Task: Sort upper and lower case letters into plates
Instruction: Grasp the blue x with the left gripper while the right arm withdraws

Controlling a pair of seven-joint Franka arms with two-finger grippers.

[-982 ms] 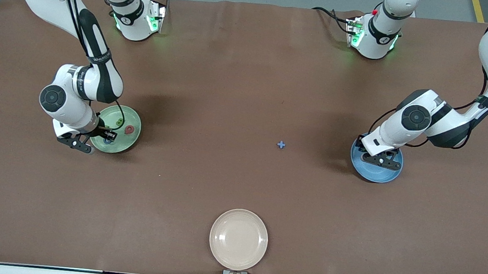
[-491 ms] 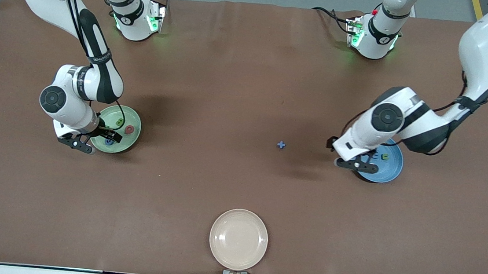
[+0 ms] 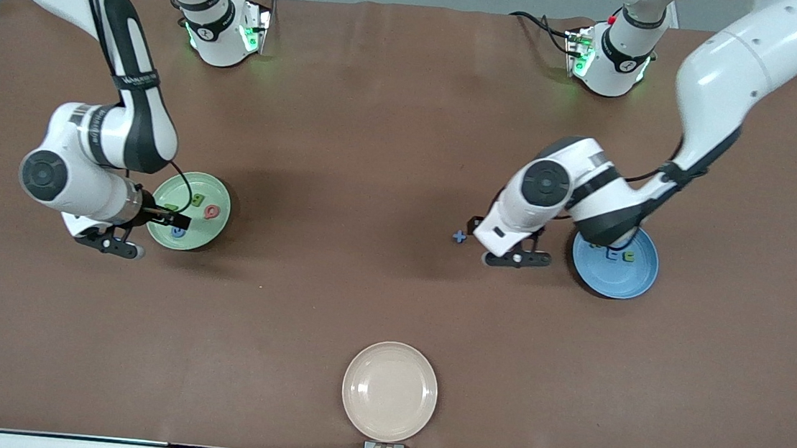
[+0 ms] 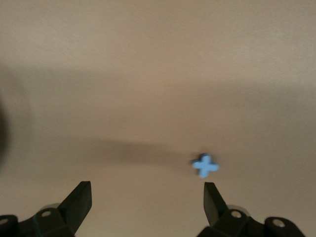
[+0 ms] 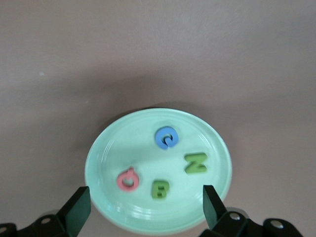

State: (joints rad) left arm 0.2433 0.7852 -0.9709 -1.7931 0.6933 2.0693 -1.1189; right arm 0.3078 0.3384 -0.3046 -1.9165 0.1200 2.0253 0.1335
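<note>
The mint green plate (image 3: 214,229) holds several letters: a blue C (image 5: 166,137), a green N (image 5: 195,163), a red Q (image 5: 129,178) and a green B (image 5: 160,188). My right gripper (image 3: 110,243) is open and empty, raised above this plate's rim (image 5: 103,207) toward the right arm's end of the table. The blue plate (image 3: 631,284) holds a green letter (image 3: 628,256) and a blue one (image 3: 612,255). A small blue cross-shaped letter (image 3: 459,236) lies on the table. My left gripper (image 3: 517,258) is open just beside it; in the left wrist view the letter (image 4: 205,165) lies off one fingertip (image 4: 211,195).
A cream-beige plate (image 3: 390,391) sits empty at the table's edge nearest the front camera. The two arm bases stand along the edge farthest from the front camera. The brown tabletop (image 3: 348,140) stretches between the plates.
My left gripper has moved off the blue plate toward the table's middle, up to the blue cross-shaped letter. My right gripper has risen off the mint plate and slightly toward the right arm's end.
</note>
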